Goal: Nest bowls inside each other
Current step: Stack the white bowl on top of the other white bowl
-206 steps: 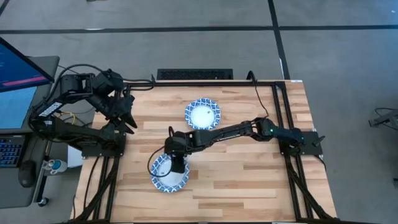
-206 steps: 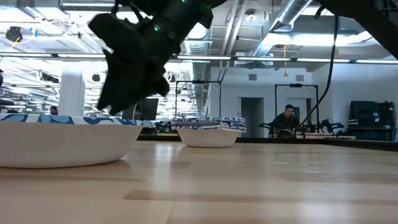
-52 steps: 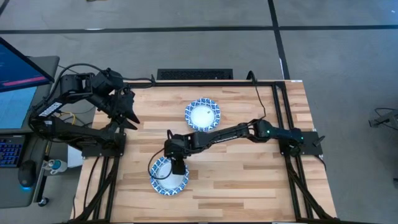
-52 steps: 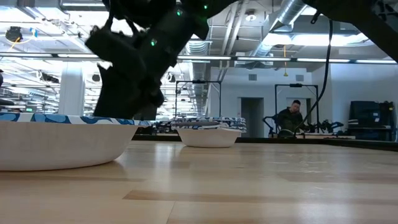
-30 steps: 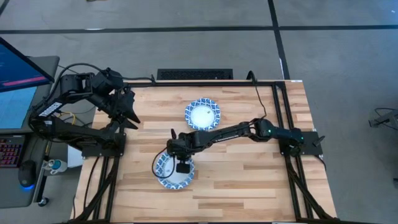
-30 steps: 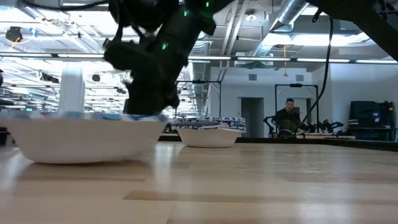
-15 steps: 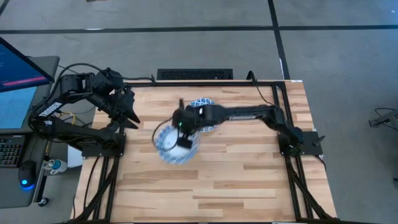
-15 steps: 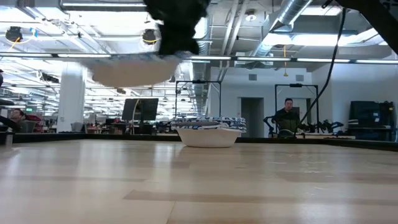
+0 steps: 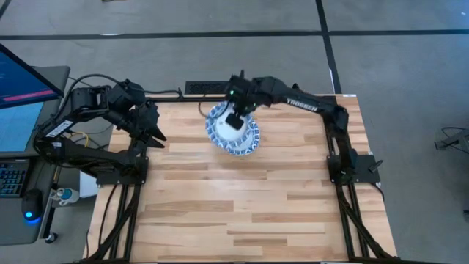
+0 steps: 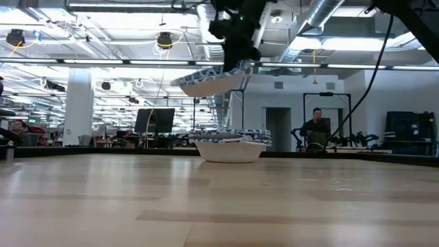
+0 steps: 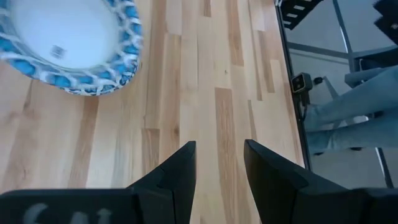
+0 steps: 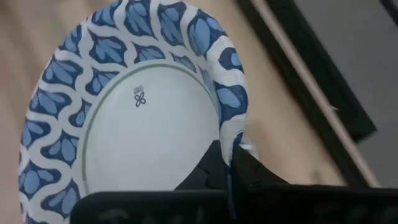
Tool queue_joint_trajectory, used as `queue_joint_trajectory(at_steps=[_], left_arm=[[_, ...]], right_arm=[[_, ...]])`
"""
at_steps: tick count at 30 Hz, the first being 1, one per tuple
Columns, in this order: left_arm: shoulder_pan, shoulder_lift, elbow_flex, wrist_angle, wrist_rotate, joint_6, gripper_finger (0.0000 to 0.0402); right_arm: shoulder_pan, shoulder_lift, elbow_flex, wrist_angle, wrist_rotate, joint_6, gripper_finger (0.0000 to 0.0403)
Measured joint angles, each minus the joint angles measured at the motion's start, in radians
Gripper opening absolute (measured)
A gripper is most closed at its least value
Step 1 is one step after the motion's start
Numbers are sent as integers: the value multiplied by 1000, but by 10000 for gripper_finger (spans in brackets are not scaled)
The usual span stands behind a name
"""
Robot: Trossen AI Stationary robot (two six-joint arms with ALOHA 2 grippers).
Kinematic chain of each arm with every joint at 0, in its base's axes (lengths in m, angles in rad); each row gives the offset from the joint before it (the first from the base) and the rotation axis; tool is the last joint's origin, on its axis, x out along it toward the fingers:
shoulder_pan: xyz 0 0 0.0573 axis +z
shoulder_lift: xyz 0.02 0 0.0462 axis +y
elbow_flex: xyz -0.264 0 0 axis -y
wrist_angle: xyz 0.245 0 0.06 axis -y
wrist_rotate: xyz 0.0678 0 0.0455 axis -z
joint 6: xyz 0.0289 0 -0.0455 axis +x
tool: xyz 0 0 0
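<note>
The right gripper [image 9: 233,117] pinches the rim of one blue-and-white paper bowl [image 10: 206,81], its two fingers closed thin across the wall of the bowl, as the right wrist view shows. The carried bowl hangs in the air, tilted, above and slightly to one side of the second bowl [image 10: 230,146], which rests on the wooden table [image 9: 278,198] near its far edge. The two are well apart in height; nothing touches yet.

A rim pinch leaves the underside of the carried bowl free, so it can seat into the lower one. The tilt should be levelled before lowering, or one edge is likely to catch on the patterned rim below and push the resting bowl aside.

The left gripper [image 11: 217,162] waits over the table's left edge, jaws a moderate gap apart and holding nothing. Its wrist view takes in the bowl from a distance.
</note>
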Motion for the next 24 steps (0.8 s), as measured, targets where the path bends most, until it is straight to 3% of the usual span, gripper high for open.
queue_joint_trajectory(at_steps=[7,13,24], left_arm=[[0,0,0,1,-2,-2,125],[0,0,0,51,-25,22,125],[0,39,0,196,-400,-79,125]], right_arm=[[-106,6,-27,-60,-53,-35,21],[-119,8,-108,-19,-82,-98,16],[-103,9,-179,13,-150,-208,29]])
